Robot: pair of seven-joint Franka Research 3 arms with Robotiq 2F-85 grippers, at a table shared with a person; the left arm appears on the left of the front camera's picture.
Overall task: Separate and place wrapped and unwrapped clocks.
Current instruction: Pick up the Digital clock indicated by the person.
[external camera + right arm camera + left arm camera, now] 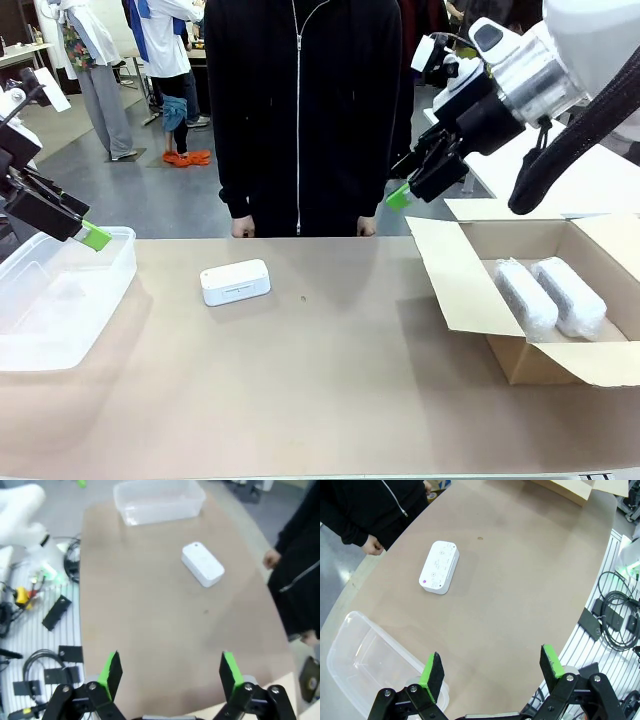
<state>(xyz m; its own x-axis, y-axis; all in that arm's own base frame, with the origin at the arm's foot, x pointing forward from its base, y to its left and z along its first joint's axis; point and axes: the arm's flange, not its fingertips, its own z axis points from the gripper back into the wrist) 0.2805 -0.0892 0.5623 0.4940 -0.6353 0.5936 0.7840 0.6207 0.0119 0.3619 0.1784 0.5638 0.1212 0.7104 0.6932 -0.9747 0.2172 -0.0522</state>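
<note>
Status: two whitish bubble-wrapped oblong clocks (527, 297) lie side by side inside the open brown cardboard box (450, 285) on my right, so I judge the wrapped half done.

The bare smooth white plastic clock (235, 282) lies on the tan table (330, 390), well apart from the clear plastic tub (118, 243) on my left. Placing it is what remains.

- Left gripper (93, 236): over the tub's rim, jaws wide, nothing held.
- Right gripper (399, 197): raised near the box's flap, jaws wide, nothing held.

The front view gives me the box's contents. The left wrist view gives the bare clock's top face, with fine markings and a purple dot unreadable from the front.
</note>
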